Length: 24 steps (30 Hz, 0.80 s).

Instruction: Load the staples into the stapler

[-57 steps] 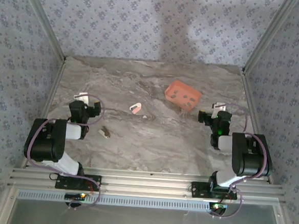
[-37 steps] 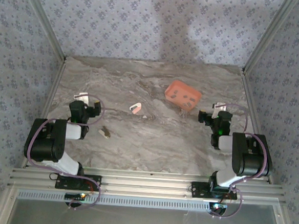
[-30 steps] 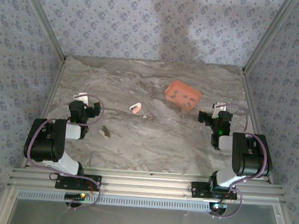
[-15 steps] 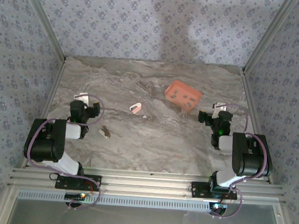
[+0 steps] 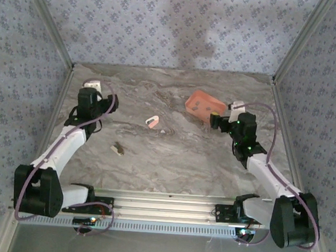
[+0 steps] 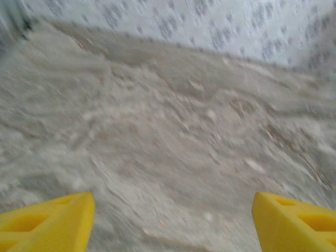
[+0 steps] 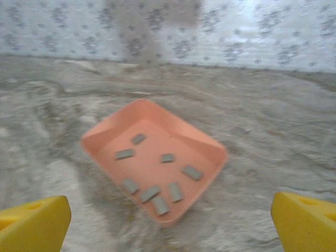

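Top view gives you the layout. The stapler (image 5: 151,122), pink & white, lies on the bare tabletop (image 5: 182,167) about mid-width, well apart from both arms, w/ nothing touching it. Nearer you and to its left sits a loose brownish strip (image 5: 118,149), too small to say exactly what it is. The salmon tray (image 5: 196,99) sits to the right of the stapler; from up there its contents are just dark specks.

The right wrist view resolves those specks. They are the staples (image 7: 167,157): several short grey strips lying flat, scattered over the tray floor, none stacked. The right claw (image 7: 169,223) is spread wide, w/ yellow tips at the two bottom corners and nothing between them. The tray is straight ahead of it, and the top view puts that claw just beside the tray's right end.

The left wrist view is blurred. You get marble, the patterned wall behind it, and the left claw (image 6: 170,223) standing wide w/ nothing in the gap. The top view puts that arm stretched out to the far-left part of the tabletop, away from the stapler.
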{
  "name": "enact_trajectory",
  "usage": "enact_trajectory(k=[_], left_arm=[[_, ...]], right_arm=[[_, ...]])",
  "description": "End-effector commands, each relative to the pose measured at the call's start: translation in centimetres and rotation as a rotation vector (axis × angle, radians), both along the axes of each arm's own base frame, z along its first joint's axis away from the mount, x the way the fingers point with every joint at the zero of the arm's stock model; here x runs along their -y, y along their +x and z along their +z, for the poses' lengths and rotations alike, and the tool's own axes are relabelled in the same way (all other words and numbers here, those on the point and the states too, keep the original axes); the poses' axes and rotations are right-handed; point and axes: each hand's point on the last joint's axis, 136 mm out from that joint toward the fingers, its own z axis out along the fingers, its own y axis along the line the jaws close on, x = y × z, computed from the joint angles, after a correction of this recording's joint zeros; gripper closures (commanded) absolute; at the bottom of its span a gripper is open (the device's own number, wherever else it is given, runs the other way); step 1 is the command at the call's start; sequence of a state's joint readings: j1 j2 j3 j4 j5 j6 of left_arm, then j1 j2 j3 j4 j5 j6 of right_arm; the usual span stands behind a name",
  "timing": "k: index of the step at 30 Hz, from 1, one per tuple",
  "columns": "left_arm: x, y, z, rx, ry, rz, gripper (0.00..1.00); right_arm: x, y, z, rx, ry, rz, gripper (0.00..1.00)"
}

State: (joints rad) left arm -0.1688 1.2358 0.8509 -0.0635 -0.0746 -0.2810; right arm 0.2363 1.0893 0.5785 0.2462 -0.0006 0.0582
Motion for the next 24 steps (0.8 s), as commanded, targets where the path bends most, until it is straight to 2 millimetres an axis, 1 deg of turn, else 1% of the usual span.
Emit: enact_trajectory(k=[1, 2, 4, 6, 8, 10, 12, 14, 15, 17, 19, 24], left_arm=[[4.2, -2.4, -3.7, -0.252, 0.020, -0.137, 0.23], [5.7, -2.2, -3.9, -0.280, 0.057, -0.208, 0.23], [8.0, -1.7, -4.4, -0.321, 0.125, -0.309, 0.25], [9.7, -1.1, -4.9, -0.356, 0.182, -0.390, 0.25], [11.7, -0.6, -5.6, -0.393, 0.212, -0.483, 0.23], [13.1, 0.1, -6.4, -0.432, 0.242, -0.533, 0.22], [14.0, 0.8, -7.2, -0.479, 0.272, -0.565, 0.20], [15.1, 1.9, -7.8, -0.501, 0.287, -0.591, 0.20], [15.4, 1.7, -8.4, -0.540, 0.294, -0.608, 0.19], [16.1, 2.2, -9.5, -0.583, 0.307, -0.633, 0.19], [16.4, 2.6, -10.5, -0.626, 0.327, -0.643, 0.18], [17.6, 3.0, -12.7, -0.689, 0.375, -0.676, 0.19]], right_arm=[[-2.8, -2.2, -1.7, -0.121, 0.121, 0.072, 0.00], [-3.8, -2.7, -1.6, -0.110, 0.141, 0.110, 0.00], [-5.2, -3.4, -1.6, -0.100, 0.158, 0.159, 0.00], [-6.3, -4.2, -1.8, -0.102, 0.143, 0.215, 0.00], [-7.0, -4.7, -1.9, -0.105, 0.139, 0.245, 0.00], [-7.8, -5.1, -2.1, -0.110, 0.141, 0.280, 0.00], [-8.5, -5.5, -2.4, -0.117, 0.130, 0.307, 0.00], [-8.8, -5.7, -2.6, -0.121, 0.126, 0.317, 0.00], [-8.8, -5.8, -2.8, -0.124, 0.124, 0.318, 0.00], [-9.1, -5.9, -3.1, -0.130, 0.126, 0.330, 0.00], [-9.2, -6.1, -3.4, -0.137, 0.122, 0.336, 0.00], [-9.4, -6.2, -3.8, -0.141, 0.105, 0.351, 0.00]])
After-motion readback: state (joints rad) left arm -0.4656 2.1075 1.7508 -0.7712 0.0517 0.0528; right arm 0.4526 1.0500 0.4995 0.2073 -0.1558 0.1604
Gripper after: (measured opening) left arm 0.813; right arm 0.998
